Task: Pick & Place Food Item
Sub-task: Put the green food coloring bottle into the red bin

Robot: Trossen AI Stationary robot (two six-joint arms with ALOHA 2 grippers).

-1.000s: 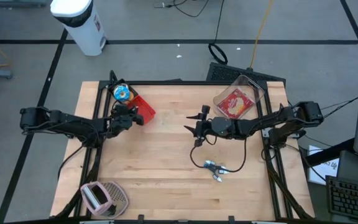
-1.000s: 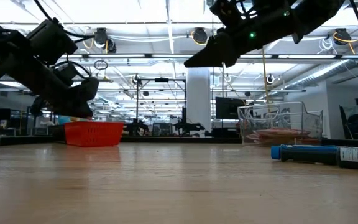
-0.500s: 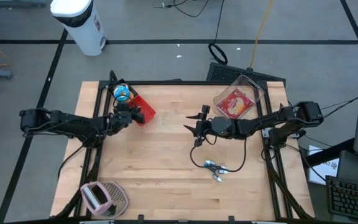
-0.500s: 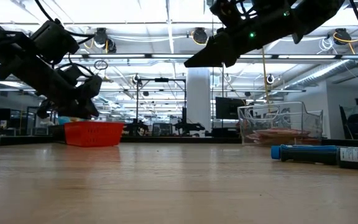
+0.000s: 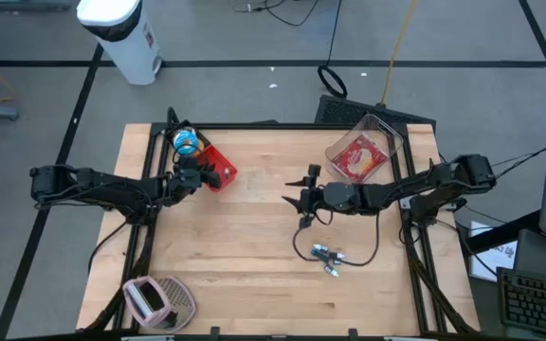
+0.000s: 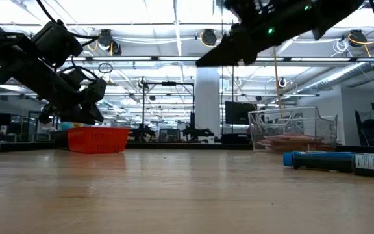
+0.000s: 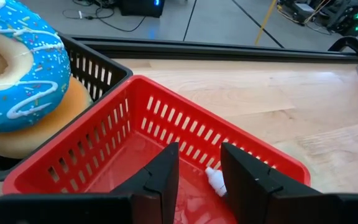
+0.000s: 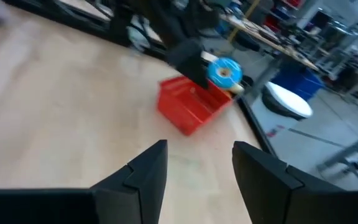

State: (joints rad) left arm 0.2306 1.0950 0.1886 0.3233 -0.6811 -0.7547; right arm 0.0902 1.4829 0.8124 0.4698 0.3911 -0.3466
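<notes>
Over the red basket [image 5: 218, 169], left claw [image 5: 204, 174] has opened

white bin [image 5: 121, 36] floor far-left | pink item [image 5: 157, 301] near-left corner | marker [image 6: 339, 161] table

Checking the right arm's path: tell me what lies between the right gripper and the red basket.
Only bare wooden tabletop, as the high view shows; the right gripper hangs mid-table, and the red basket sits under the left gripper.
</notes>
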